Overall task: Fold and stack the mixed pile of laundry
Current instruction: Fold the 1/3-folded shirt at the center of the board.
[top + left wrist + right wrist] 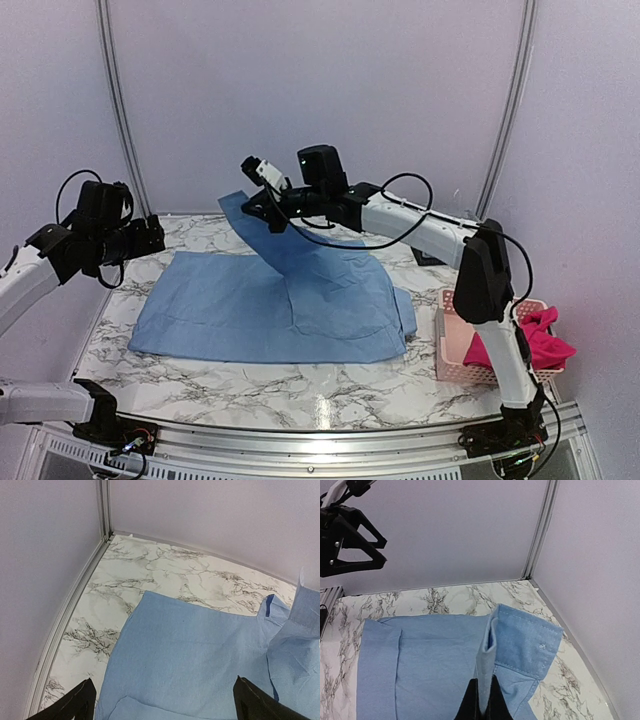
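The light blue shirt (270,305) lies spread flat on the marble table (300,385). My right gripper (255,208) is shut on the shirt's sleeve near the cuff (527,642) and holds it lifted above the far edge of the shirt; in the right wrist view the gripper (483,700) pinches the cloth between its fingers. My left gripper (150,238) is open and empty, above the table's far left, beside the shirt's left edge (200,660). The magenta-red garment (535,340) sits bunched in the pink basket (455,355) at the right.
The pink lattice basket stands at the table's right front corner. A dark flat object (428,258) lies behind the right arm. Pale walls and metal rails (120,110) close off the back and sides. Bare marble (165,575) lies beyond the shirt.
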Robot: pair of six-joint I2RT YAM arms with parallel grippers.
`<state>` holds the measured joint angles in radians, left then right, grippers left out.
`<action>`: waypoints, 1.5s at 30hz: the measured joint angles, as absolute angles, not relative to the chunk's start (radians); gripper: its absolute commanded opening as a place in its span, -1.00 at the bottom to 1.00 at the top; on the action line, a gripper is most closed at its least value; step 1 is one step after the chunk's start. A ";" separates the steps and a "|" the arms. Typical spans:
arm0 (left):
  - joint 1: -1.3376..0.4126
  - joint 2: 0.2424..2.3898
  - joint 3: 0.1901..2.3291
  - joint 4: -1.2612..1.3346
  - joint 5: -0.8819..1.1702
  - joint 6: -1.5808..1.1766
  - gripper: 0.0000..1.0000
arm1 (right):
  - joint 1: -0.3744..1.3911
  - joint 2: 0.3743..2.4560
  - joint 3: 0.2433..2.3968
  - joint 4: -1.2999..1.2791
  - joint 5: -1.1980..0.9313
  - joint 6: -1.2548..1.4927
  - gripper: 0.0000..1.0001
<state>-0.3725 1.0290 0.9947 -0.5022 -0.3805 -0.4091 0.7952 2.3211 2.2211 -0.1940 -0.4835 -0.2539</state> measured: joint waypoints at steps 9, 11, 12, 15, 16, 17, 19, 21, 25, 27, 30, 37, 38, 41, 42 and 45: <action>-0.274 1.027 0.927 -0.571 -0.252 -0.516 0.98 | 0.944 2.339 2.162 -0.229 -0.332 -0.219 -1.00; -0.258 1.021 0.907 -0.577 -0.223 -0.536 0.98 | 0.973 2.342 2.144 -0.229 -0.306 -0.208 -1.00; -0.248 1.015 0.894 -0.580 -0.208 -0.546 0.98 | 0.987 2.342 2.134 -0.229 -0.294 -0.202 -1.00; -0.226 0.994 0.871 -0.594 -0.178 -0.566 0.98 | 1.026 2.353 2.123 -0.224 -0.261 -0.175 -1.00; -0.218 0.986 0.868 -0.598 -0.170 -0.573 0.98 | 1.037 2.358 2.123 -0.220 -0.251 -0.166 -1.00; -0.208 0.980 0.865 -0.604 -0.164 -0.579 0.98 | 1.048 2.363 2.123 -0.216 -0.241 -0.157 -1.00; -0.186 0.969 0.864 -0.612 -0.160 -0.588 0.98 | 1.069 2.373 2.121 -0.202 -0.223 -0.137 -1.00; -0.159 0.962 0.861 -0.616 -0.155 -0.598 0.98 | 1.089 2.387 2.121 -0.185 -0.206 -0.113 -1.00; -0.111 0.960 0.836 -0.619 -0.139 -0.613 0.98 | 1.111 2.428 2.133 -0.149 -0.193 -0.056 -0.34; -0.089 0.960 0.817 -0.620 -0.133 -0.622 0.98 | 1.116 2.457 2.144 -0.131 -0.219 -0.019 0.23; -0.062 0.960 0.783 -0.620 -0.112 -0.628 0.98 | 1.116 2.476 2.144 -0.128 -0.305 0.014 0.56; -0.052 0.960 0.716 -0.583 0.016 -0.619 0.68 | 1.081 2.301 1.943 -0.124 -0.491 0.099 0.56; -0.052 0.960 0.703 -0.571 0.051 -0.616 0.62 | 1.064 2.228 1.858 -0.120 -0.509 0.118 0.54; -0.052 0.961 0.662 -0.536 0.129 -0.612 0.45 | 0.977 2.022 1.671 -0.126 -0.536 0.163 0.45; -0.052 0.963 0.648 -0.529 0.150 -0.610 0.37 | 0.950 1.982 1.641 -0.132 -0.536 0.168 0.41; -0.052 0.970 0.612 -0.512 0.202 -0.609 0.24 | 0.854 1.875 1.547 -0.151 -0.531 0.184 0.34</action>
<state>-0.0525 0.9703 0.6121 -0.5121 0.2016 -0.6086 0.8539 1.8748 1.5467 -0.1509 -0.5312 0.1844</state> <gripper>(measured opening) 0.671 0.696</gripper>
